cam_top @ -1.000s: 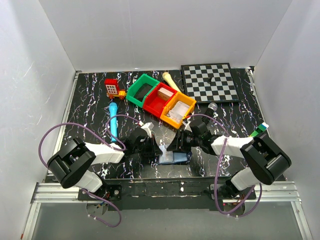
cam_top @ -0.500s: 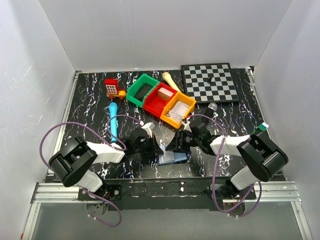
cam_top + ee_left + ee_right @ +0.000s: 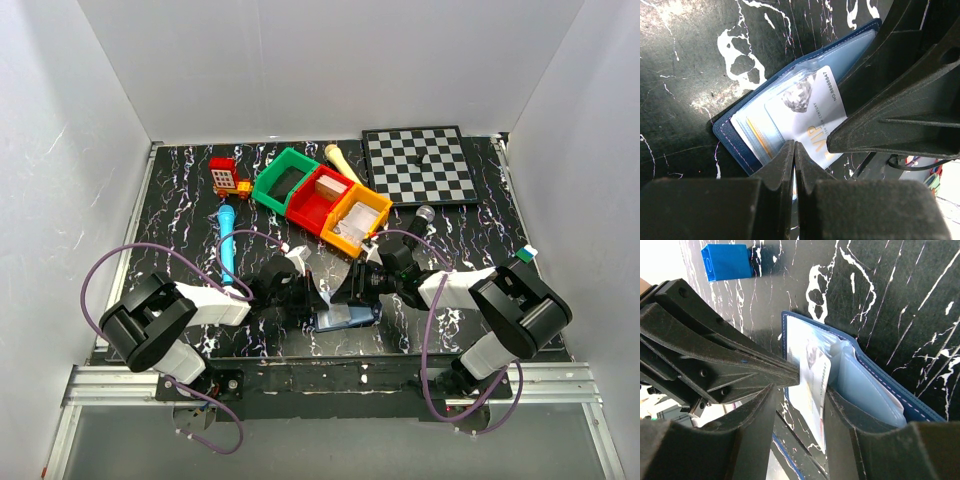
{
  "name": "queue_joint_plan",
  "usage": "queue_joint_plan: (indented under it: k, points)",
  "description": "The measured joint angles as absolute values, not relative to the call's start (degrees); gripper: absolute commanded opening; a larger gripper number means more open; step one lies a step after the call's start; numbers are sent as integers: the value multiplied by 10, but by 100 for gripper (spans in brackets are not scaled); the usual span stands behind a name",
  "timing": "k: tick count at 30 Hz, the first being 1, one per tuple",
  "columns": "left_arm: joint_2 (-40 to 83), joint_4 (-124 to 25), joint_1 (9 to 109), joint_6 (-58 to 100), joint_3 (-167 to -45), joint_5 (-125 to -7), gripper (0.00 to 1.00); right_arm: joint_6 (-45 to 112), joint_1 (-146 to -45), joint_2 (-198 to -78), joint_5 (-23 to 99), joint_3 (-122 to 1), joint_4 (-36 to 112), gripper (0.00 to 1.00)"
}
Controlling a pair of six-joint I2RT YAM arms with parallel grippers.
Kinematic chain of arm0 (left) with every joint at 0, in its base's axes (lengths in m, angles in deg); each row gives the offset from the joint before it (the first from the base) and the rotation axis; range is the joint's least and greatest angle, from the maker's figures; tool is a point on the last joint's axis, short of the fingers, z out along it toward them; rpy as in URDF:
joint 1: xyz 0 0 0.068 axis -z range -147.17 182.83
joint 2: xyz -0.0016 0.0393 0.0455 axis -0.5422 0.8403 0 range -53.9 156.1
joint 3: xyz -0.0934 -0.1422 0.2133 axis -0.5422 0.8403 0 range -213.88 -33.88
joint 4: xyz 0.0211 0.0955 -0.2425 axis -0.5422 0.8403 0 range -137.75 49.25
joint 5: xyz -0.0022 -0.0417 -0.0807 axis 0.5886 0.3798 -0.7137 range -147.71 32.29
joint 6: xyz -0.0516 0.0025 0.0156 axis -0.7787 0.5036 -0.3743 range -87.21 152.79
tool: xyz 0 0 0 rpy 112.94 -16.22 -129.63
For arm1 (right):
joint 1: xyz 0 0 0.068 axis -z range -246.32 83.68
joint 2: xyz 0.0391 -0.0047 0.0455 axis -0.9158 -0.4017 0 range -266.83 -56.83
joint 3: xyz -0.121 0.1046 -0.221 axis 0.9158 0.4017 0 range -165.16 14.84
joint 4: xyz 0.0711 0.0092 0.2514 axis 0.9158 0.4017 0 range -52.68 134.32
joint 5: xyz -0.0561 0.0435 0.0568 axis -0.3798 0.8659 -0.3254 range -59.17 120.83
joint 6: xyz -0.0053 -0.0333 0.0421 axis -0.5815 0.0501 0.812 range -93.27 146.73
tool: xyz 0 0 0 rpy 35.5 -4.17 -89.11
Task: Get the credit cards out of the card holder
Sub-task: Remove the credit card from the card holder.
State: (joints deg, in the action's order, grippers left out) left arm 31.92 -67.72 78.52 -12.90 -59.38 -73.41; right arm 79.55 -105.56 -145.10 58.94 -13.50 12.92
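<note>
The card holder (image 3: 346, 319) lies open near the table's front edge, navy outside (image 3: 733, 143) with pale blue inner panels (image 3: 867, 385). A white credit card (image 3: 812, 117) with gold lettering sticks partly out of a pocket, and other cards sit in the sleeves beneath it. My left gripper (image 3: 794, 146) is shut, its tips resting on the holder's near edge. My right gripper (image 3: 800, 392) is open, and its fingers (image 3: 840, 420) straddle the white card (image 3: 812, 385). The two grippers meet over the holder in the top view, left gripper (image 3: 308, 295) and right gripper (image 3: 352, 287).
A green bin (image 3: 283, 178), a red bin (image 3: 318, 200) and an orange bin (image 3: 358, 220) stand in a row behind the grippers. A chessboard (image 3: 420, 163) lies at the back right, a blue tube (image 3: 228, 240) and a red toy (image 3: 224, 175) at the left. The blue tube (image 3: 726, 262) sits left of the holder.
My right gripper has shifted slightly left and closer over the holder, its jaws a touch narrower. The left gripper stays shut in place.
</note>
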Motion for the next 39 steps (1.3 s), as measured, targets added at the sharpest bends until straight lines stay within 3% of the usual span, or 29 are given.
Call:
queue_joint_plan:
  k: [22,39]
  points:
    - [314,-675,786,-143,-590,-733,0,788,-1043,-1428,624,-135,173,42]
    - [316,-681,787,-137,-590,-737,0,794,-1038,-1446,665,-136,156,48]
